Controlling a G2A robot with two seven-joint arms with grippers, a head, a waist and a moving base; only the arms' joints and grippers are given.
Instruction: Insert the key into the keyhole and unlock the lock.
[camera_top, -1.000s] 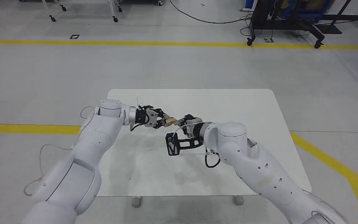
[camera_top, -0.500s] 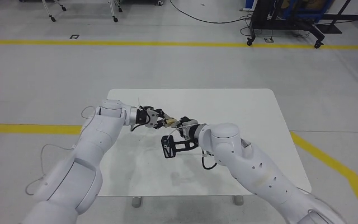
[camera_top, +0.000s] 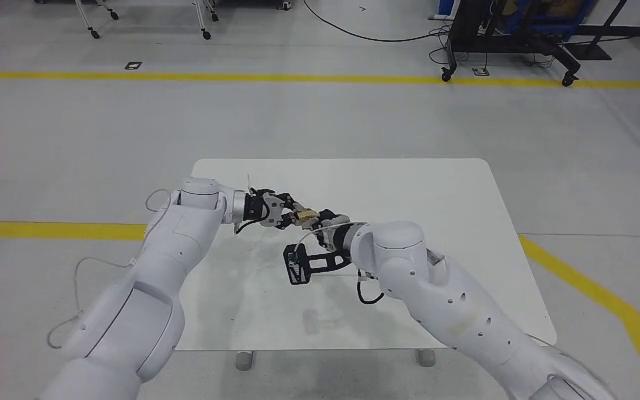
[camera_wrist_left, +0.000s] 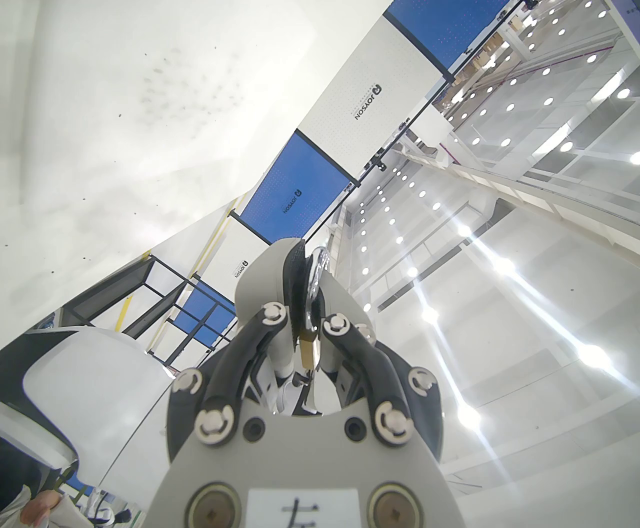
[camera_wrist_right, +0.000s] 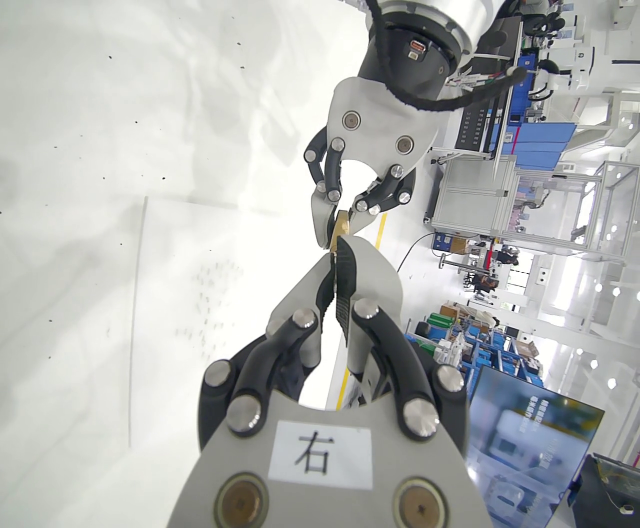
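The left gripper (camera_wrist_left: 310, 280) is clamped across a small brass padlock (camera_wrist_right: 342, 223) with a silver shackle (camera_wrist_left: 318, 267), held above the white table (camera_top: 440, 190). The right gripper (camera_wrist_right: 336, 272), its pads pressed together, meets the padlock's exposed end, and the key presumably pinched there is hidden. Both are judged to be rigid, smooth, light metal, apt to twist in a pinch, so the body's flat faces and the key's bow are the holds; both sets of fingers crowd the keyhole end.
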